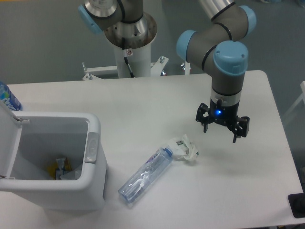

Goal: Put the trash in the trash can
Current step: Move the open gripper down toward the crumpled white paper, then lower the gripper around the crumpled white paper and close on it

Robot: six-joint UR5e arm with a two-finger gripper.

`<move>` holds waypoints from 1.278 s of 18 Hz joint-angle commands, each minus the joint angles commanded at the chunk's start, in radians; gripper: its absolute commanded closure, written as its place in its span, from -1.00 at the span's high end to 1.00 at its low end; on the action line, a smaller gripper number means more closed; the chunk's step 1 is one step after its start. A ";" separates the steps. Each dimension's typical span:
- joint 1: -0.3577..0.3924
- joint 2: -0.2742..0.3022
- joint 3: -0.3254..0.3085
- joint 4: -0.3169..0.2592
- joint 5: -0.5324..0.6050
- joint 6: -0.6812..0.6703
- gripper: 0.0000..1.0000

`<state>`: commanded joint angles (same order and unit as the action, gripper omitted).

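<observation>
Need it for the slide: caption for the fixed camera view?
UR5e end effector open above table, flattened bottle and wrapper lying beside open trash can.

The tool [220,128] hangs above bare table [228,181], with free room around it. To its left the wrapper [183,149] touches the bottle [145,175], both lying flat. The bin [93,143] stands open, lid [8,143] raised at its far-left edge, scraps inside.
</observation>
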<state>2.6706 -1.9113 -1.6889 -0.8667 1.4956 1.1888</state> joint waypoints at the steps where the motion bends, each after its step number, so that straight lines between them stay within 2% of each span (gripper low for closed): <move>1: 0.000 0.000 0.000 0.002 0.000 -0.003 1.00; 6: 0.002 0.002 -0.005 0.000 -0.005 -0.006 1.00; 9: -0.002 0.003 -0.031 0.002 -0.011 -0.008 1.00; 14: -0.031 -0.011 -0.055 0.005 -0.017 0.003 1.00; 18: -0.064 -0.029 -0.100 0.005 -0.012 0.005 1.00; 23: -0.109 -0.060 -0.110 0.005 -0.005 -0.003 1.00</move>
<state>2.5618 -1.9712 -1.7993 -0.8621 1.4910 1.1858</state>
